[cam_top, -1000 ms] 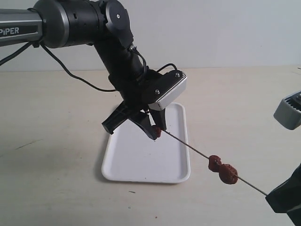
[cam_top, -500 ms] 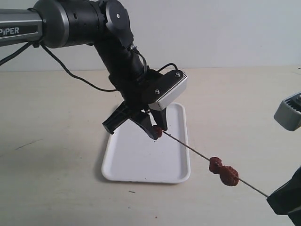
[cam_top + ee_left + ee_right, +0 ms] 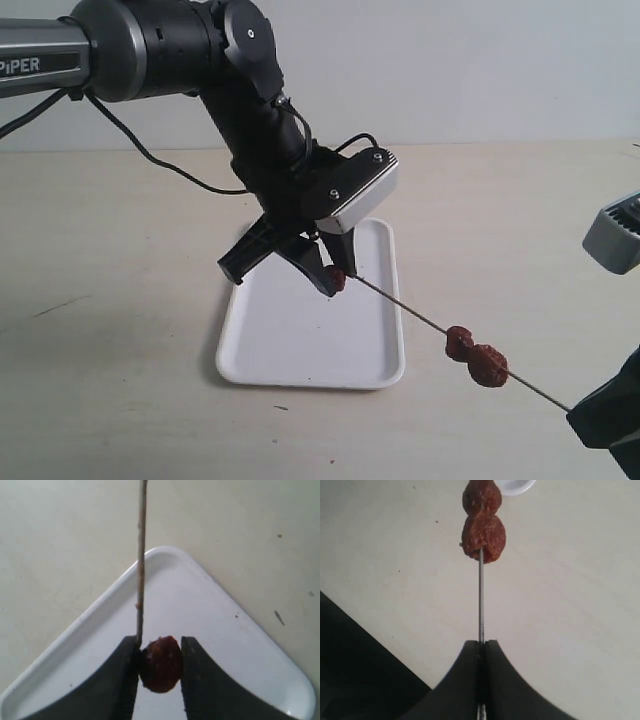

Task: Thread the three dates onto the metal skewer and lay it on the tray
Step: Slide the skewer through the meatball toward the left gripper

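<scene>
While the left gripper (image 3: 335, 282) clamps one date (image 3: 160, 664) between its fingertips above the tray (image 3: 290, 345), skewer (image 3: 410, 310) tip at that date's side, far end pinched tight in the right gripper (image 3: 481, 652), two dates (image 3: 476, 357) threaded nearer that gripper

I'm looking at a pale beige table (image 3: 120, 380) with a smooth, matte top that runs back to a light wall (image 3: 480, 70). Lying flat on it near the middle is the white rectangular tray (image 3: 300, 350). Its long sides run away from the exterior camera, and its rounded corners and low rim sit level on the surface. The tabletop has a thin dark streak (image 3: 60, 305) well to the left of the tray. I also see a tiny dark speck (image 3: 281, 407) just in front of the tray's near rim.
</scene>
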`<action>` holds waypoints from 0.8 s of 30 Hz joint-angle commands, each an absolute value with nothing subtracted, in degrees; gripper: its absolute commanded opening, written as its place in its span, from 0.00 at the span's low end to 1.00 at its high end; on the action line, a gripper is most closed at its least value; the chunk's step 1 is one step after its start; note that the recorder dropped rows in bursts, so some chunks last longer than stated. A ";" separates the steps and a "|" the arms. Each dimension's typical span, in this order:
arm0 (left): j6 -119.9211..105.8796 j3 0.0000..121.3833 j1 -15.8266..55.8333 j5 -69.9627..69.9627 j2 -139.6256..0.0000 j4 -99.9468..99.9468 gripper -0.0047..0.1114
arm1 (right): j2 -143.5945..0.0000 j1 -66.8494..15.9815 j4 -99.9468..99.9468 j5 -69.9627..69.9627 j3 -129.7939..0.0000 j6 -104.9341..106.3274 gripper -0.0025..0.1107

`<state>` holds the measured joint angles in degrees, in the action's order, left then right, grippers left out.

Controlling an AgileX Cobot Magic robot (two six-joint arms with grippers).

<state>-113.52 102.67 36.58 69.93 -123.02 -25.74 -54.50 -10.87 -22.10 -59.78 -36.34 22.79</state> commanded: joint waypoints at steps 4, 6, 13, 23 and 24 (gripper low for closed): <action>-113.76 102.62 36.52 69.96 -121.87 -27.08 0.30 | -54.13 -10.68 -21.78 -59.73 -36.27 22.81 0.02; -113.99 102.62 36.52 69.96 -121.87 -27.19 0.30 | -54.13 -10.68 -21.93 -59.73 -36.27 22.81 0.02; -114.37 102.62 36.52 69.96 -121.87 -27.64 0.30 | -54.13 -10.68 -22.35 -59.20 -36.27 22.91 0.02; -115.58 102.62 36.52 69.96 -121.87 -29.37 0.30 | -54.13 -10.68 -22.77 -58.77 -36.27 23.59 0.02; -115.69 102.62 36.52 69.96 -121.87 -29.46 0.30 | -54.13 -10.68 -23.06 -58.77 -36.27 23.86 0.02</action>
